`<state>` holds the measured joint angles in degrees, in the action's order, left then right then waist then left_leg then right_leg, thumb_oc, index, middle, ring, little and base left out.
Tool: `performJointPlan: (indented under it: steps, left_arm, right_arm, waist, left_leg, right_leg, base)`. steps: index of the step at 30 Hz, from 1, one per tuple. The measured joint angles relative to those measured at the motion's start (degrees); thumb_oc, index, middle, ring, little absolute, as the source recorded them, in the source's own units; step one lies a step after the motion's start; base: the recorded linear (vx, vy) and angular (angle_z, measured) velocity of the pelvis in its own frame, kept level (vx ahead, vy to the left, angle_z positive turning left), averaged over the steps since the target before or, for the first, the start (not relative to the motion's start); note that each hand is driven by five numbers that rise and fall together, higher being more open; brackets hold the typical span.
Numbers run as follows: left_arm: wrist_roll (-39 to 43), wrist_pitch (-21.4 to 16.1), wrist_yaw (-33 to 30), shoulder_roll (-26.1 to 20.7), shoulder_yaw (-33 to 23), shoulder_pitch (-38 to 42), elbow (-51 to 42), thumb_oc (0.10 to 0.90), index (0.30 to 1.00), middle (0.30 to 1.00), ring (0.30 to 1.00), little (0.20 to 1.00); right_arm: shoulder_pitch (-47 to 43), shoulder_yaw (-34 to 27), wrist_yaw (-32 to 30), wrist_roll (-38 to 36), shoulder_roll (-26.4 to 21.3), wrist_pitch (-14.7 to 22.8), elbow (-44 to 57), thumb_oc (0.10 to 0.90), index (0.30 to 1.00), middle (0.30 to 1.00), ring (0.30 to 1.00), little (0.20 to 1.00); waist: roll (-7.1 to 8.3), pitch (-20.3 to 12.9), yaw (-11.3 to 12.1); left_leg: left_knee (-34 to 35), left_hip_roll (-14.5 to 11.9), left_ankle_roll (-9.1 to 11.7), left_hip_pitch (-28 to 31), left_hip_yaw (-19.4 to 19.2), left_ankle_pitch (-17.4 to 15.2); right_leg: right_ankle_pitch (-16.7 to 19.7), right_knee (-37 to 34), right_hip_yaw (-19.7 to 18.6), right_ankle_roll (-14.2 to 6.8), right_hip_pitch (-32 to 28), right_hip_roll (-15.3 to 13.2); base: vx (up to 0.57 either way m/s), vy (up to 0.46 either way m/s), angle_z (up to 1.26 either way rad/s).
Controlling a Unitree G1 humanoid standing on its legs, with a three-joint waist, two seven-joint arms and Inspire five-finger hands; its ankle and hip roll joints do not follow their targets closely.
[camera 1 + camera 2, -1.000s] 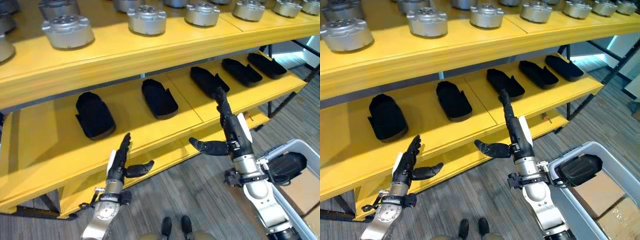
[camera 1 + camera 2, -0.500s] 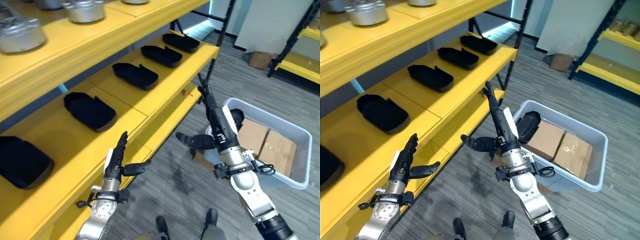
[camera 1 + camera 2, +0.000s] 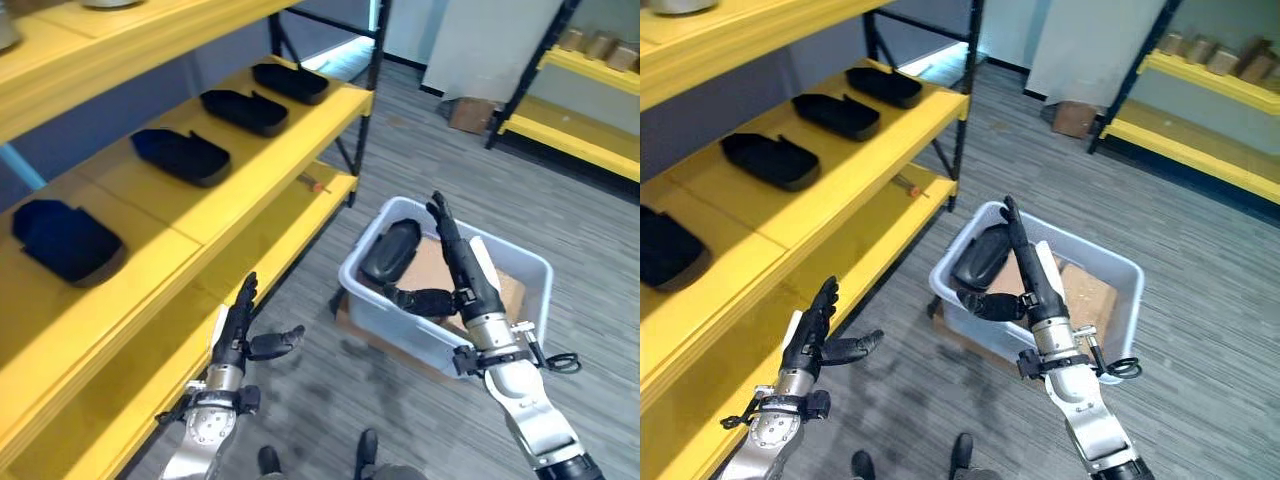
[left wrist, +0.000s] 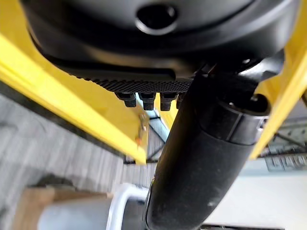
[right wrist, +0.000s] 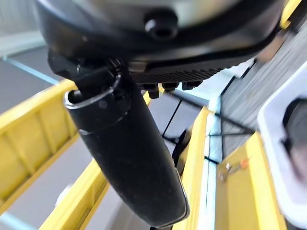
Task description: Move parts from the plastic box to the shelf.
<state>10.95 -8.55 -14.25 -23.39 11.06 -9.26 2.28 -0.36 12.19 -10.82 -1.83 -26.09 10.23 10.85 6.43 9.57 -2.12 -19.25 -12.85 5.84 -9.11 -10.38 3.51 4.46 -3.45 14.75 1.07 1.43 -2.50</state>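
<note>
A pale grey plastic box [image 3: 390,322] stands on the floor to the right of the yellow shelf [image 3: 290,140]. One black part [image 3: 390,250] lies in the box's left end, beside cardboard boxes [image 3: 1092,290]. My right hand [image 3: 458,265] is open above the box, with straight fingers pointing up over the cardboard and its thumb just in front of the black part's near end, touching nothing. Several black parts [image 3: 180,155] lie in a row on the shelf's middle board. My left hand [image 3: 238,330] is open and holds nothing, low beside the bottom shelf board.
A small orange tool [image 3: 313,183] lies on the lower shelf board. The dark shelf post [image 3: 358,150] stands between shelf and box. Another yellow rack [image 3: 570,130] and a cardboard box [image 3: 465,115] are at the back right. Grey floor lies around the box.
The camera has swung right, from the shelf to the plastic box. My right hand, earlier raised by the shelf, now hangs over the box. Both hands stay open.
</note>
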Motion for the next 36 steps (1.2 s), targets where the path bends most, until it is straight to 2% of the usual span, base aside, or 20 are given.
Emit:
performJointPlan:
  steps: [1, 2, 3, 5, 6, 7, 8, 9, 10, 11, 14, 15, 16, 17, 19, 22, 25, 27, 31, 36]
  left_arm:
    - [0.0, -0.1, 0.2, 0.3, 0.7, -0.8, -0.1, 0.900, 1.000, 1.000, 1.000, 1.000]
    - [0.0, 0.0, 0.4, 0.3, 1.2, -1.3, -0.1, 0.900, 1.000, 1.000, 1.000, 1.000]
    - [0.0, -0.1, 1.0, 0.3, 1.5, -1.6, -0.1, 0.900, 1.000, 1.000, 1.000, 1.000]
    - [-0.1, -0.1, 1.3, 0.4, 2.1, -1.2, -0.2, 0.900, 1.000, 1.000, 1.000, 1.000]
    - [-0.1, -0.2, 1.4, 0.7, 2.2, -1.0, -0.2, 0.900, 1.000, 1.000, 1.000, 1.000]
    - [0.0, -0.2, 1.4, 1.1, 2.1, -1.1, -0.1, 0.900, 1.000, 1.000, 1.000, 1.000]
    - [0.0, -0.2, 1.4, 1.4, 2.1, -1.1, 0.2, 0.900, 1.000, 1.000, 1.000, 1.000]
    - [-0.1, -0.2, 1.4, 1.9, 2.2, -1.0, 1.0, 0.900, 1.000, 1.000, 1.000, 1.000]
    - [-0.1, -0.2, 1.4, 2.1, 2.2, -0.9, 1.4, 0.900, 1.000, 1.000, 1.000, 1.000]
    - [0.0, -0.1, 1.4, 2.1, 2.2, -0.7, 2.2, 0.900, 1.000, 1.000, 1.000, 1.000]
    - [0.0, -0.2, 1.6, 2.2, 2.2, -1.3, 2.3, 0.900, 1.000, 1.000, 1.000, 1.000]
    - [0.0, -0.2, 2.1, 2.5, 2.4, -0.7, 2.2, 0.900, 1.000, 1.000, 1.000, 1.000]
    - [0.1, -0.2, 2.4, 2.1, 2.4, -0.2, 2.1, 0.900, 1.000, 1.000, 1.000, 1.000]
    - [0.1, -0.2, 2.4, 1.9, 2.4, 0.2, 2.1, 0.900, 1.000, 1.000, 1.000, 1.000]
    - [0.1, -0.7, 2.0, -0.4, 1.4, 1.1, 0.9, 0.900, 1.000, 1.000, 1.000, 1.000]
    - [0.1, -0.7, 1.1, -2.8, 0.6, 4.6, 0.1, 0.900, 1.000, 1.000, 1.000, 1.000]
    - [0.1, -1.1, 0.8, -5.2, 0.3, 5.3, -1.0, 0.900, 1.000, 1.000, 1.000, 1.000]
    - [0.1, -1.0, 0.8, -5.6, 0.1, 5.8, -0.9, 0.900, 1.000, 1.000, 1.000, 1.000]
    - [0.1, -0.8, 0.9, -5.0, 2.1, 5.0, -0.8, 0.900, 1.000, 1.000, 1.000, 1.000]
    - [0.1, -0.7, 0.9, -5.0, 2.3, 6.2, -0.8, 0.900, 1.000, 1.000, 1.000, 1.000]
  right_arm:
    - [0.0, 0.0, 0.1, -0.7, -0.9, 0.5, 0.2, 0.900, 1.000, 1.000, 1.000, 1.000]
    - [0.4, -0.1, 0.1, -0.7, -1.4, 0.6, 0.3, 0.900, 1.000, 1.000, 1.000, 1.000]
    - [0.9, -0.3, 0.0, -0.7, -1.4, 0.6, 0.4, 0.900, 1.000, 1.000, 1.000, 1.000]
    - [1.9, -1.1, -0.2, -0.7, -1.5, 0.9, 0.7, 0.900, 1.000, 1.000, 1.000, 1.000]
    - [2.0, -1.4, -0.3, -0.7, -1.3, 0.8, 0.5, 0.900, 1.000, 1.000, 1.000, 1.000]
    - [1.9, -1.3, -0.2, -0.6, -1.4, 0.8, 0.4, 0.900, 1.000, 1.000, 1.000, 1.000]
    - [1.7, -1.2, -0.2, -0.6, -1.3, 0.8, 0.2, 0.900, 1.000, 1.000, 1.000, 1.000]
    - [1.4, -1.0, -0.2, -0.5, -1.3, 0.8, -0.6, 0.900, 1.000, 1.000, 1.000, 1.000]
    - [1.3, -1.0, -0.2, -0.5, -1.3, 0.8, -1.0, 0.900, 1.000, 1.000, 1.000, 1.000]
    - [1.1, -0.9, -0.3, -0.4, -1.5, 0.6, -2.2, 0.900, 1.000, 1.000, 1.000, 1.000]
    - [1.6, -1.0, -0.4, 0.7, -2.4, 0.4, -2.2, 0.900, 1.000, 1.000, 1.000, 1.000]
    - [1.9, -1.4, -0.3, 1.2, -3.7, 0.4, -2.1, 0.900, 1.000, 1.000, 1.000, 1.000]
    - [1.9, -1.7, -0.2, 1.7, -3.7, 0.1, -2.1, 0.900, 1.000, 1.000, 1.000, 1.000]
    - [1.7, -1.6, -0.1, 2.0, -3.6, 0.0, -2.1, 0.900, 1.000, 1.000, 1.000, 1.000]
    - [0.2, -1.1, 0.4, 5.2, -4.1, 0.0, -1.8, 0.900, 1.000, 1.000, 1.000, 1.000]
    - [-3.3, -0.7, 0.3, 7.7, -6.2, -0.8, -2.1, 0.900, 1.000, 1.000, 1.000, 1.000]
    - [-8.8, 1.4, 0.3, 11.2, -10.3, -0.9, -2.2, 0.900, 1.000, 1.000, 1.000, 1.000]
    - [-13.5, 1.6, 0.3, 12.7, -12.8, -1.0, -2.9, 0.900, 1.000, 1.000, 1.000, 1.000]
    - [-22.8, 5.3, -0.5, 15.4, -17.4, -2.0, -8.4, 0.900, 1.000, 1.000, 1.000, 1.000]
    - [-34.3, 14.3, 0.2, 20.1, -24.8, -3.4, -14.9, 0.900, 1.000, 1.000, 1.000, 1.000]
  waist:
    - [-0.72, 0.1, 1.5]
    - [-1.27, 0.1, 1.9]
    - [-1.46, 0.0, 1.9]
    - [-1.95, 0.0, 1.2]
    - [-2.03, 0.2, 0.8]
    - [-1.63, 0.5, 1.7]
    - [-1.50, 0.9, 2.5]
    - [-2.15, 1.5, 2.9]
    - [-2.68, 2.0, 3.1]
    - [-4.28, 3.3, 3.7]
    - [-5.84, 3.4, 2.2]
    - [-7.09, 3.4, 1.5]
    - [-7.03, 3.4, 0.8]
    - [-6.81, 3.4, 0.9]
    - [-5.30, 3.9, 1.7]
    - [-3.51, 5.1, 2.3]
    - [-1.66, 6.3, 2.8]
    - [-1.69, 7.2, 3.0]
    - [-1.68, 10.8, 4.0]
    - [-1.94, 15.5, 4.5]
  left_leg:
    - [-12.7, 0.5, -0.1, -4.4, 7.9, 0.5]
    - [-18.6, 2.5, 0.4, -6.6, 11.0, 0.0]
    - [-20.7, 3.7, 0.3, -7.4, 12.1, -1.1]
    - [-18.5, 6.5, -0.3, -9.3, 12.0, -4.4]
    - [-13.5, 8.0, -0.9, -9.8, 12.5, -5.9]
    - [-2.1, 9.2, -1.6, -8.9, 12.7, -6.4]
    - [7.8, 8.8, -1.6, -8.1, 13.3, -5.2]
    - [20.1, 6.8, -0.6, -7.0, 15.9, -2.2]
    - [23.3, 5.6, -0.2, -6.9, 17.1, -1.2]
    - [24.1, 2.9, 0.8, -7.2, 18.8, 1.2]
    - [22.2, 3.9, -0.6, -4.0, 17.1, 1.9]
    - [22.9, 4.1, -0.9, -1.8, 16.1, 2.9]
    - [23.9, 4.6, -1.4, -1.3, 14.1, 5.9]
    - [23.9, 5.6, -2.4, -0.3, 11.1, 7.6]
    - [23.9, 11.1, -6.1, 1.2, 5.8, 5.8]
    - [23.8, 13.6, -6.7, -1.7, 5.2, 6.1]
    - [23.6, 14.0, -7.2, -4.8, 5.0, 6.4]
    - [23.6, 13.7, -7.1, -6.9, 5.0, 7.1]
    - [23.4, 12.8, -6.8, -8.1, 5.4, 7.5]
    - [23.3, 11.3, -5.9, -10.5, 6.6, 8.5]
  right_leg:
    - [0.0, 0.8, -1.9, 2.0, -1.0, 0.6]
    - [-0.1, 0.4, -2.6, 2.4, -2.1, 0.9]
    - [0.1, 0.2, -2.9, 2.4, -2.4, 0.9]
    - [-1.1, -0.3, -3.8, 2.1, -2.7, 1.4]
    - [-1.1, -0.5, -4.8, 1.9, -2.4, 1.7]
    - [-1.1, -1.1, -6.7, 1.3, -1.7, 1.8]
    - [-0.6, -1.5, -8.3, 0.3, -1.3, 2.1]
    - [-0.7, -1.5, -10.1, 0.1, -1.4, 3.4]
    - [-0.8, -1.5, -10.6, -0.1, -1.8, 4.2]
    - [-1.1, -1.5, -12.9, -0.2, -2.8, 6.0]
    - [-1.8, -1.5, -16.0, -0.3, -3.7, 5.6]
    - [-2.2, -1.5, -16.6, -0.8, -4.2, 5.8]
    - [-2.9, -1.5, -16.9, -1.7, -4.4, 4.5]
    - [-4.0, -0.3, -18.8, -3.3, -3.8, 2.8]
    - [-6.7, 3.2, -19.1, -6.7, -1.7, -3.6]
    - [-6.0, 1.8, -16.6, -8.7, 0.2, -6.6]
    - [-5.4, -0.6, -15.7, -9.7, 2.6, -7.1]
    - [-3.5, -1.6, -15.7, -9.7, 3.9, -6.7]
    - [-3.2, -1.6, -15.2, -9.3, 4.9, -5.7]
    - [-2.6, -1.5, -14.1, -8.5, 6.8, -4.0]
  base:
    - [0.10, -0.099, -0.84]
    - [0.12, -0.017, -0.79]
    - [0.10, 0.051, -0.41]
    - [0.17, 0.113, -0.13]
    - [0.19, 0.149, -0.29]
    - [0.19, 0.178, -0.60]
    - [0.21, 0.165, -0.96]
    - [0.21, 0.188, -0.80]
    - [0.25, 0.299, -1.15]
    - [0.19, 0.253, -1.08]
    - [0.15, 0.267, -0.81]
    - [0.19, 0.283, -0.38]
    - [0.17, 0.253, -0.45]
    - [0.14, 0.305, -0.70]
    - [0.05, 0.208, -0.81]
    - [-0.06, 0.045, -0.07]
    - [-0.05, -0.006, 0.03]
    - [-0.06, -0.039, -0.04]
    - [-0.04, -0.067, -0.01]
    - [-0.03, -0.066, 0.06]
